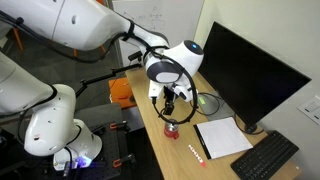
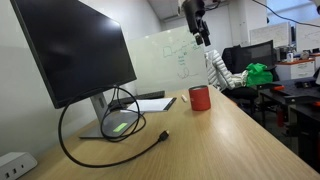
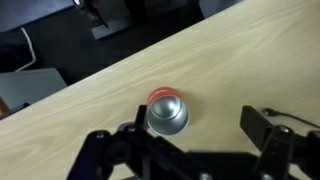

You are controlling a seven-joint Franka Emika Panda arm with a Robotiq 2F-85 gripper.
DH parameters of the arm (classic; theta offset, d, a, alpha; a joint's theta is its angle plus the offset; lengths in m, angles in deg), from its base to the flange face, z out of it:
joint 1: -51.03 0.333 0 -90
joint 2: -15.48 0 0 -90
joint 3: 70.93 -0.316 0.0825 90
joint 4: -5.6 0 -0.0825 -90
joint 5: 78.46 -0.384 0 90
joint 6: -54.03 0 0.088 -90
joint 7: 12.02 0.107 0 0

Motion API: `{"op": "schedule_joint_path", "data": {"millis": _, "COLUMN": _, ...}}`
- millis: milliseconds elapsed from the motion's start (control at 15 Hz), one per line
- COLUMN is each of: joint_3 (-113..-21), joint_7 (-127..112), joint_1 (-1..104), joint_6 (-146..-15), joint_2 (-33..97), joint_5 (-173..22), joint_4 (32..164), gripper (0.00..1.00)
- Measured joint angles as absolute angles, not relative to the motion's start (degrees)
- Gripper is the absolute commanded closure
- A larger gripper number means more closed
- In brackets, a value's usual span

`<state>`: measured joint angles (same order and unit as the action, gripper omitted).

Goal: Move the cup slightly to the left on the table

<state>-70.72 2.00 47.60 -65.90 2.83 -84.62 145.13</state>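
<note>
The red cup (image 1: 171,126) stands upright on the pale wooden desk (image 1: 168,156), straight beneath the claw (image 1: 172,102), which hangs clear above it with its jaws spread wide and nothing held; in an exterior view there is plainly open air between the claw (image 2: 204,40) and the cup (image 2: 200,98). In the wrist view the cup's grey top (image 3: 166,112) sits under the gap, nearer the finger at the left of that picture than the other. Farther from the claw lie a white notepad (image 1: 222,137), a keyboard (image 1: 265,157) and a dark monitor (image 1: 250,70).
</note>
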Motion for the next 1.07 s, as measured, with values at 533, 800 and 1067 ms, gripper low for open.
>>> {"op": "schedule_joint_path", "data": {"millis": 533, "joint_3": -69.68, "joint_7": 9.76, "joint_1": 43.85, "joint_6": -71.36, "joint_2": 4.71, "joint_5": -77.12, "joint_4": 149.40, "gripper": 0.00}}
{"op": "schedule_joint_path", "data": {"millis": 800, "joint_3": -69.69, "joint_7": 9.76, "joint_1": 43.88, "joint_6": -71.39, "joint_2": 4.71, "joint_5": -77.11, "joint_4": 149.40, "gripper": 0.00}}
{"op": "schedule_joint_path", "data": {"millis": 1067, "joint_3": -69.52, "joint_7": 12.28, "joint_1": 43.83, "joint_6": -79.25, "joint_2": 6.92, "joint_5": -77.47, "joint_4": 150.73, "gripper": 0.00}}
